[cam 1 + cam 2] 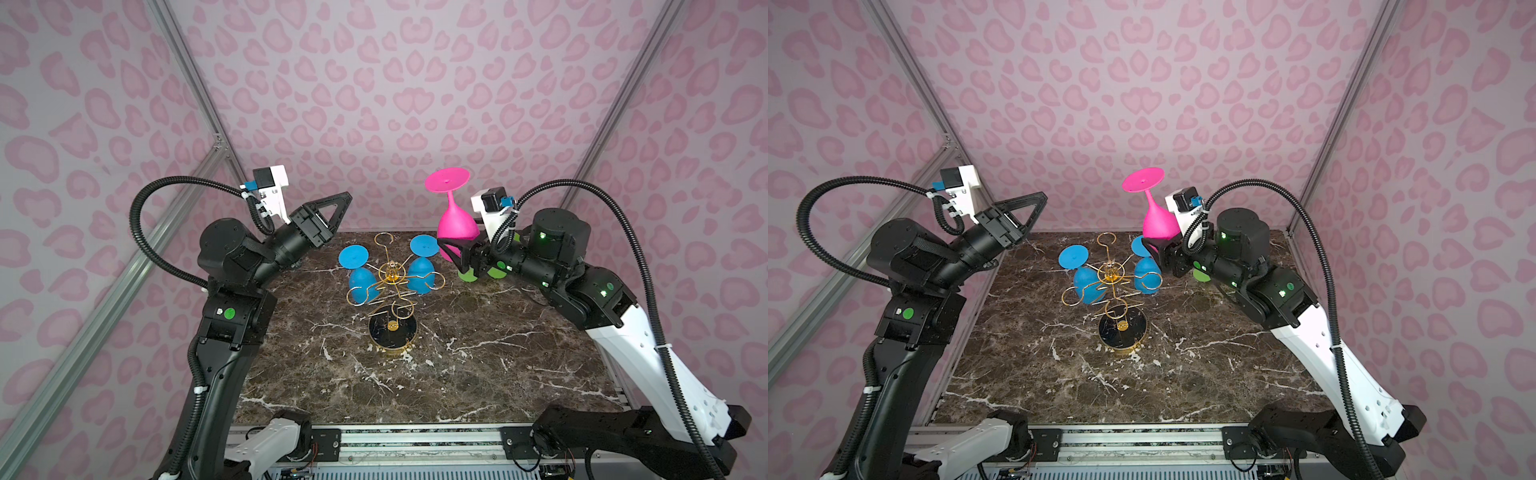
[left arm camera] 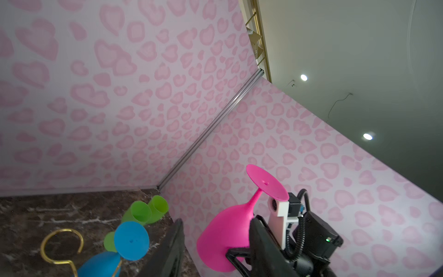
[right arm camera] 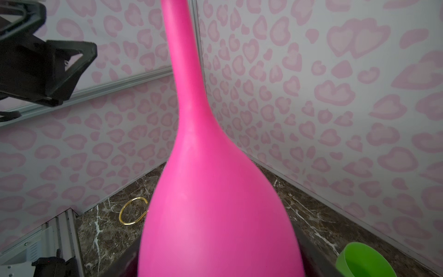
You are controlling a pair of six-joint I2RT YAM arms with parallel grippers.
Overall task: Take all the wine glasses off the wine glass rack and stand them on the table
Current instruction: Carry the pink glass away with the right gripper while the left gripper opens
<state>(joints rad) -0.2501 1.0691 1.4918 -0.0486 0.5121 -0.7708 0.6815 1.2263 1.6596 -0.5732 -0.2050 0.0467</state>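
Observation:
A pink wine glass (image 1: 455, 222) is held upside down, foot uppermost, in the air at the back right, off the wine glass rack (image 1: 392, 275). My right gripper (image 1: 451, 249) is shut on its bowl, which fills the right wrist view (image 3: 215, 191). The rack is a gold wire stand on a round black base (image 1: 392, 332) at the table's middle. Two blue wine glasses (image 1: 361, 284) (image 1: 420, 276) hang upside down from it. My left gripper (image 1: 347, 197) is raised at the back left, open and empty, well apart from the rack and the pink glass (image 2: 225, 239).
Green cups (image 2: 145, 211) stand on the dark marble table (image 1: 457, 374) in the back right corner, below my right gripper. Pink-patterned walls with metal posts (image 1: 191, 79) close in the left, back and right sides. A metal rail (image 1: 415, 444) runs along the front edge.

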